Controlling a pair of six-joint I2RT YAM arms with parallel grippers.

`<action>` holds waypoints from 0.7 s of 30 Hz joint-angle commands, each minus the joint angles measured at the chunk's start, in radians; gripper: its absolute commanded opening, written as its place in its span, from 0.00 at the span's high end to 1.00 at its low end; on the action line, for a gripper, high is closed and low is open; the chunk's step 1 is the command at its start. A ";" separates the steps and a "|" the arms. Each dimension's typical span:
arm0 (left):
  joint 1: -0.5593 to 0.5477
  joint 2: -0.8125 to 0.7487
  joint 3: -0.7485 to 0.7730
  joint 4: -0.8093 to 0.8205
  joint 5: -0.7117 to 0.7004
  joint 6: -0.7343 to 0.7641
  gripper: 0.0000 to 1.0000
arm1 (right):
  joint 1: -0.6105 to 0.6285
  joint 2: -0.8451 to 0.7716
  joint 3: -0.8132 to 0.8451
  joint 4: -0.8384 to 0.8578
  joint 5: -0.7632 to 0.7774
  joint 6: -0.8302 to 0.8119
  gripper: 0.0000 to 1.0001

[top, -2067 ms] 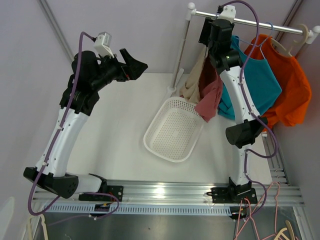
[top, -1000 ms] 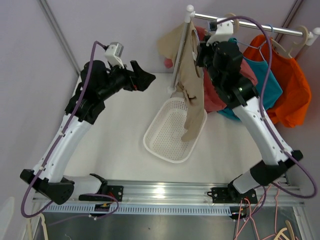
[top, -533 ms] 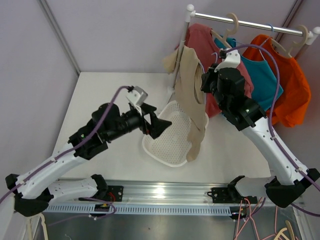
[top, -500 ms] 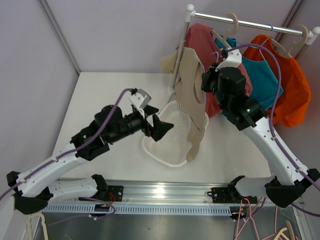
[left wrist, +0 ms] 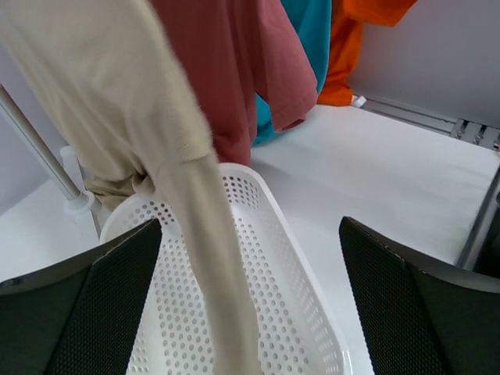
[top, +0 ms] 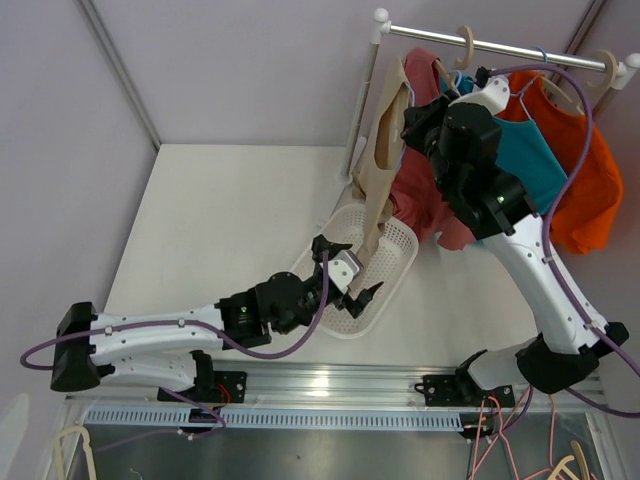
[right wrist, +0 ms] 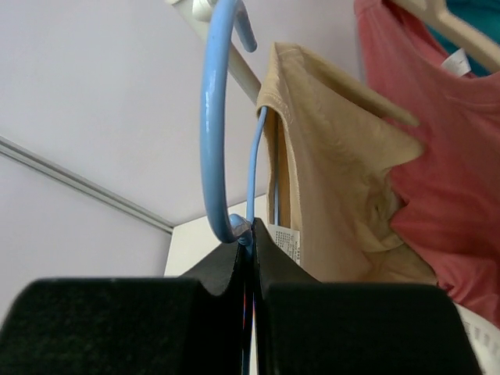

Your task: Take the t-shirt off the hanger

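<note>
Lowered over basket [top: 400, 262], left tool [top: 349, 270] gapes empty; right tool [right wrist: 250, 244] pinches blue hanger [right wrist: 215, 117].

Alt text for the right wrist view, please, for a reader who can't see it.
The right gripper is shut on a blue hanger just below its hook, and a beige t-shirt hangs on that hanger. A red shirt hangs to the right of it.

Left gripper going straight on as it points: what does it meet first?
Likely the beige t-shirt dangling just left of centre ahead of the open left gripper; the white basket lies behind it.
</note>
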 commanded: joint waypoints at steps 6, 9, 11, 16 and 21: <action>0.072 0.121 0.065 0.212 -0.119 0.054 0.14 | 0.037 0.007 0.080 -0.014 -0.010 0.112 1.00; 0.098 0.158 0.178 0.085 -0.129 0.030 0.99 | 0.045 -0.009 0.080 -0.060 -0.011 0.135 1.00; 0.094 0.151 0.183 0.078 -0.113 0.067 1.00 | 0.045 -0.007 0.108 -0.098 0.019 0.145 1.00; 0.031 -0.033 0.076 0.185 -0.042 0.113 0.99 | 0.014 0.062 0.296 -0.232 0.056 0.119 1.00; -0.004 -0.133 0.134 0.125 0.052 0.156 0.99 | -0.067 0.108 0.447 -0.139 -0.013 0.038 1.00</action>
